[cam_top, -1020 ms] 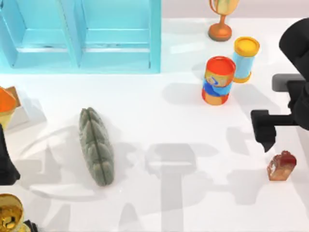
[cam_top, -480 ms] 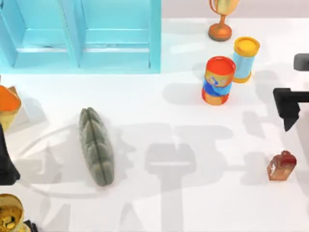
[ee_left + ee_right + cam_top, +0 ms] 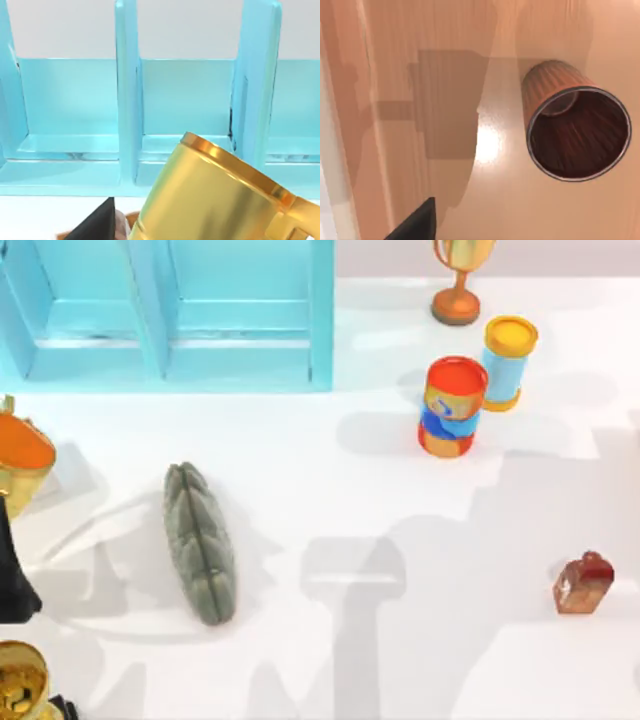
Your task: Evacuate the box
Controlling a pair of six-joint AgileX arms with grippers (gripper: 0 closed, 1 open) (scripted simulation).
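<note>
Left pincer (image 3: 145,232) in front of cabinet (image 3: 125,125), clamped on tilted gold cup (image 3: 210,200). Box position relative to cabinet: cannot tell. Right pincer (image 3: 435,230) over wooden floor (image 3: 440,45), near bin (image 3: 575,130).

The left arm (image 3: 14,580) is matte black, a smooth tapering block with no markings, cables or screws to be seen. In each wrist view one dark wedge, probably a gripper fingertip (image 3: 95,227) (image 3: 415,225), is plain black and sharp-edged.
</note>
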